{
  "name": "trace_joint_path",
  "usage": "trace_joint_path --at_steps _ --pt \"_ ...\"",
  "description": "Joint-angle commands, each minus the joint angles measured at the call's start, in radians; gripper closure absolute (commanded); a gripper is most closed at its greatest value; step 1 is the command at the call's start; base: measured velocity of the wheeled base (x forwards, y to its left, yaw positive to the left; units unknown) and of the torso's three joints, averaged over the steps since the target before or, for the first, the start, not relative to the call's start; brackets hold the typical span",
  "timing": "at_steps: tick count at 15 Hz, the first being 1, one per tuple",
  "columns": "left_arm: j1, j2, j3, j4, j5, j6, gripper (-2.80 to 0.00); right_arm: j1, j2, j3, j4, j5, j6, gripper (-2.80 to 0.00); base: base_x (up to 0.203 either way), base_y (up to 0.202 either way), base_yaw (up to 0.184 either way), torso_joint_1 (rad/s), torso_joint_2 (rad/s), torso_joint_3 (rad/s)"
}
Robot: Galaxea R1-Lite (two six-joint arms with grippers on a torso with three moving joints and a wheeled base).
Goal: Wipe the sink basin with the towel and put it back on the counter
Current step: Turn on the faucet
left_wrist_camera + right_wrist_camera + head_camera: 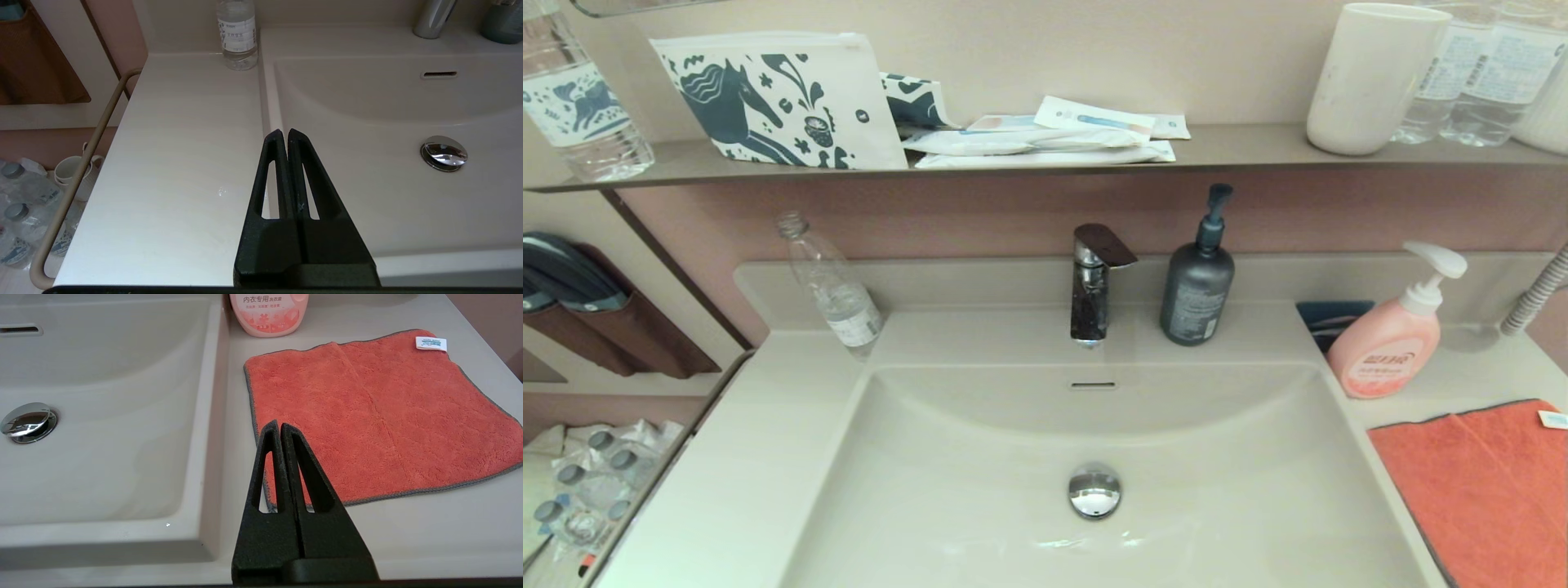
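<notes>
The towel point(380, 416) lies flat on the counter point(768, 457) at 3 o'clock of the sink basin point(980, 506), untouched. The right gripper point(280, 426), fingers pressed together and empty, hovers over its near-left edge, so that arm is nearer. The left gripper point(284, 134), likewise closed, hangs at the basin's 9 o'clock rim. The pink pump bottle point(267, 314) at the towel's 12 o'clock reads 内衣专用.

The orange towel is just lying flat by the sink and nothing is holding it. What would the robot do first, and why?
Probably open the right end effector and lower it onto the near edge of the towel. Its fingers are pressed shut and hang just over that edge, holding nothing, while the towel lies spread flat on the counter beside the sink basin. The left end effector, also shut, hangs over the basin's left rim.
</notes>
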Motion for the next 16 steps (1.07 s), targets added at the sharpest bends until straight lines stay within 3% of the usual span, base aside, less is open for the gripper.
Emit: trace_joint_path --at_steps 1,6,8,12,14,16 --pt "0.0 0.102 -0.052 -0.003 -0.017 0.0 0.0 0.0 0.0 0.0 0.0 0.0 0.0 0.0 0.0 0.0 0.0 0.0 0.0 0.0" --pt "-0.021 0.259 -0.132 -0.016 -0.172 0.0 0.0 0.0 0.0 0.0 0.0 0.0 0.0 0.0 0.0 0.0 0.0 0.0 0.0 0.0" --pt "-0.022 0.396 -0.153 -0.1 -0.183 0.0 0.0 0.0 0.0 0.0 0.0 0.0 0.0 0.0 0.0 0.0 0.0 0.0 0.0 0.0" --pt "-0.036 0.724 -0.192 -0.373 -0.2 -0.005 0.0 0.0 0.0 0.0 0.0 0.0 0.0 0.0 0.0 0.0 0.0 0.0 0.0 0.0" --pt "-0.076 0.874 -0.245 -0.459 -0.202 -0.018 0.0 0.0 0.0 0.0 0.0 0.0 0.0 0.0 0.0 0.0 0.0 0.0 0.0 0.0" --pt "-0.162 0.99 -0.325 -0.535 -0.176 -0.028 0.0 0.0 0.0 0.0 0.0 0.0 0.0 0.0 0.0 0.0 0.0 0.0 0.0 0.0"
